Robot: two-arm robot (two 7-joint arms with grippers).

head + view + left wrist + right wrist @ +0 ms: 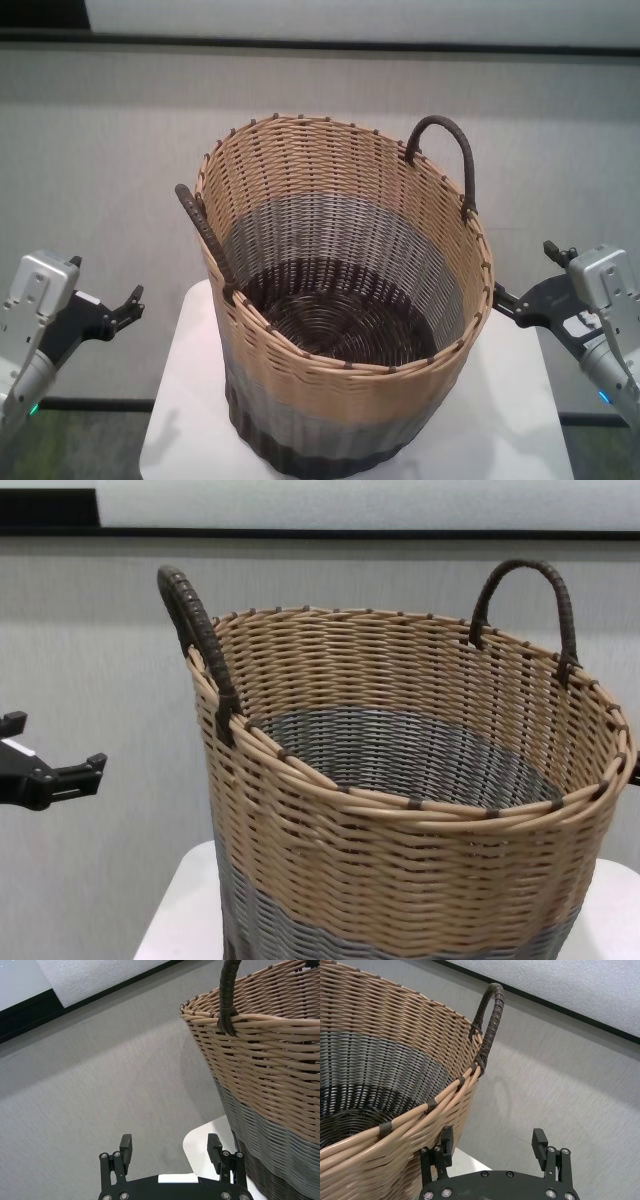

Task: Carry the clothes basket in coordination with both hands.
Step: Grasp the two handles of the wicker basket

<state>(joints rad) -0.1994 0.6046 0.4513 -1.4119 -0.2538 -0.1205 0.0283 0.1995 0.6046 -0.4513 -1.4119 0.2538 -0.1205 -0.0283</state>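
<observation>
A: How are the jaws set?

B: On both sides they are spread wide, with nothing pinched between them. The left gripper (128,305) is held off the left edge of the white table (190,400), level with the basket's dark base, and no contact with the wicker is made. In the left wrist view its two black fingers (125,1147) are seen apart, with grey wall behind one and the table's rounded corner behind the other.

A: And the other side?

B: The right gripper (508,300) is held just beside the right wall of the clothes basket (340,300), beyond the table's right edge. Whether the wicker is touched cannot be told. In the right wrist view one finger (446,1142) is shown close against the tan weave, the other out in open air.

A: Where is the basket placed?

B: It is stood upright on the table, filling most of the top, its dark base near the front edge. Its inside is seen bare down to the dark bottom. One dark loop handle (205,235) is turned towards the left gripper; the other handle (445,155) is raised at the far right of the rim.
</observation>
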